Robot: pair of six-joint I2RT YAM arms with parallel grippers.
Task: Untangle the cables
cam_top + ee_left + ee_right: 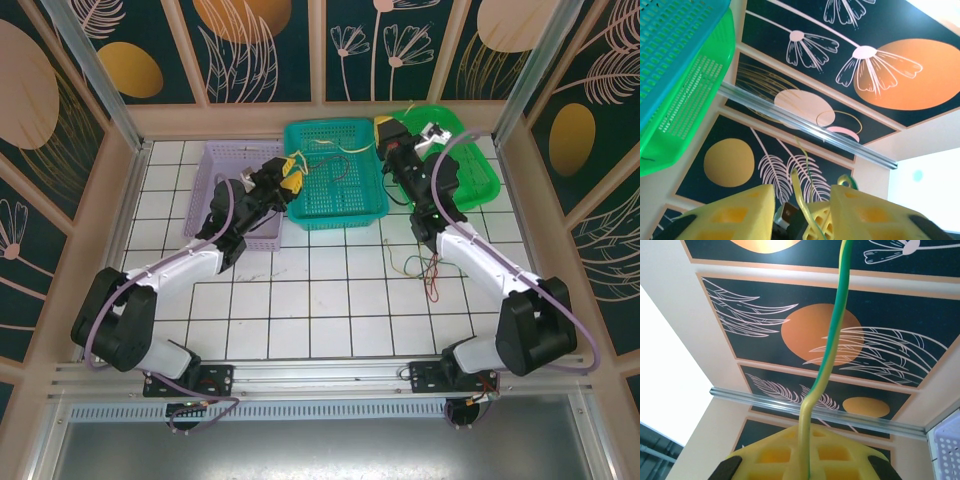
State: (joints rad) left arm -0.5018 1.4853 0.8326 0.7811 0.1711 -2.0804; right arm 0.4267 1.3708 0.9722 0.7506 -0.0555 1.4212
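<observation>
From above, three are counted: a lavender basket (pixel 215 190), a teal basket (pixel 340 215) and a green basket (pixel 478 170). The left claw (pixel 292 170) is at the teal one's left rim and the right claw (pixel 388 132) between teal and green, while the loose cables (pixel 428 268) lie on the desk (pixel 330 290) nearer the robot's base than the right claw, too tangled to be counted. In the left wrist view the left claw (pixel 802 192) is seen partly released, with one yellow-green wire (pixel 796 187) lying in its gap and the wire's lower end hidden. In the right wrist view the right claw (pixel 807 432) is clenched on one green-and-yellow cable (pixel 832 340), which is cut off above.
</observation>
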